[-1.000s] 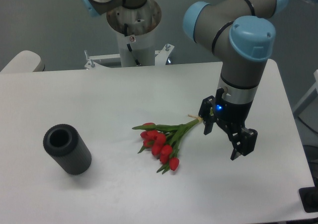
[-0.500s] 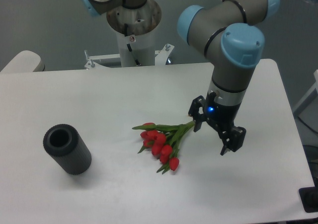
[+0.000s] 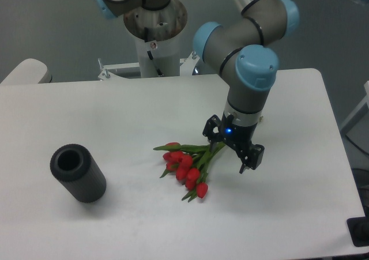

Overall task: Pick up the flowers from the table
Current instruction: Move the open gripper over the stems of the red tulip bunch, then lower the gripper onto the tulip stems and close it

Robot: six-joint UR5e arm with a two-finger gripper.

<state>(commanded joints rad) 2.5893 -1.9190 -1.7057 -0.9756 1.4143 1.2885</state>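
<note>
The flowers (image 3: 187, 166), a small bunch of red tulips with green leaves and stems, lie flat on the white table (image 3: 115, 121) near its middle. The blooms point to the lower left and the stems run up to the right. My gripper (image 3: 229, 151) is open and hangs over the stem end of the bunch. One finger stands at the upper left of the stems and the other (image 3: 248, 161) at the lower right. I cannot tell how far above the table the fingertips are. The stem tips are hidden behind the gripper.
A dark grey hollow cylinder (image 3: 78, 172) stands upright at the left of the table. The arm's base column (image 3: 154, 38) stands behind the table's far edge. The table's right edge is close to the arm's right.
My gripper has moved left, from beside the stem ends to over them. It has stayed open. The flowers and the cylinder have not moved.
</note>
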